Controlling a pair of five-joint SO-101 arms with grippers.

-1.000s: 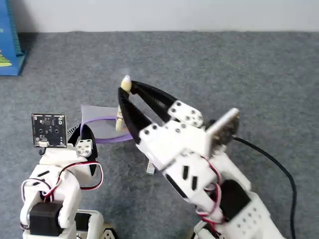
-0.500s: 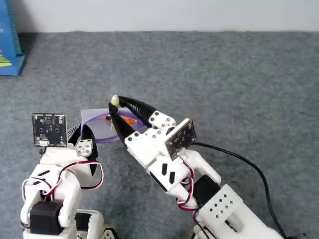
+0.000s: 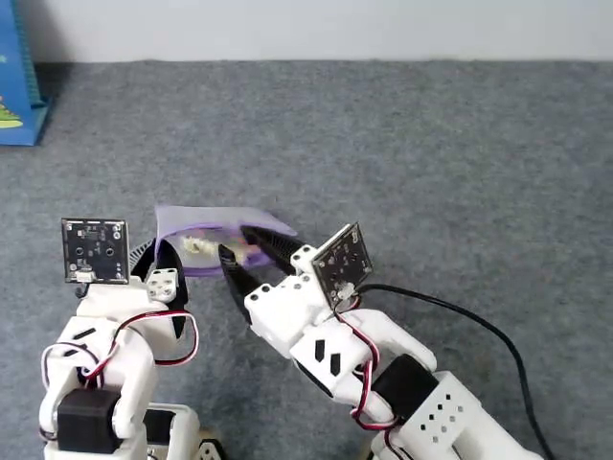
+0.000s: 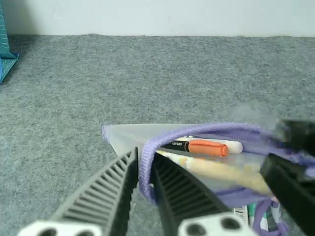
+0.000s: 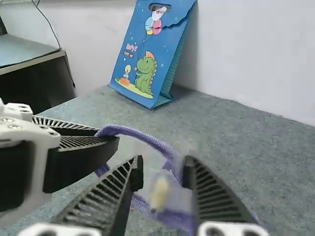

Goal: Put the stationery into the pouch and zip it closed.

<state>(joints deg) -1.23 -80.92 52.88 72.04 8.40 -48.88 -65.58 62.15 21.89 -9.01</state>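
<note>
A clear pouch (image 3: 218, 220) with a purple zipper rim lies on the grey carpet between the two arms. My left gripper (image 3: 165, 261) is shut on that rim (image 4: 143, 162) and holds the mouth up. Inside lie an orange pen (image 4: 206, 147) and a long cream stick (image 4: 221, 172), which also shows in the high view as a pale stick (image 3: 196, 244). My right gripper (image 3: 238, 247) has its tips inside the mouth, open, with the cream stick (image 5: 160, 191) loose between its fingers (image 5: 118, 196). Its black fingers (image 4: 290, 182) show beside the stick's end.
A blue gift bag (image 5: 152, 54) with a dinosaur stands against the wall at the far left (image 3: 14, 86). Grey carpet (image 3: 431, 144) spreads beyond and to the right of the pouch. The right arm's black cable (image 3: 479, 331) trails over the carpet.
My right gripper has come down from above the pouch into its mouth, carrying the cream stick, and its fingers have spread. The stick now lies inside. The left arm has not moved.
</note>
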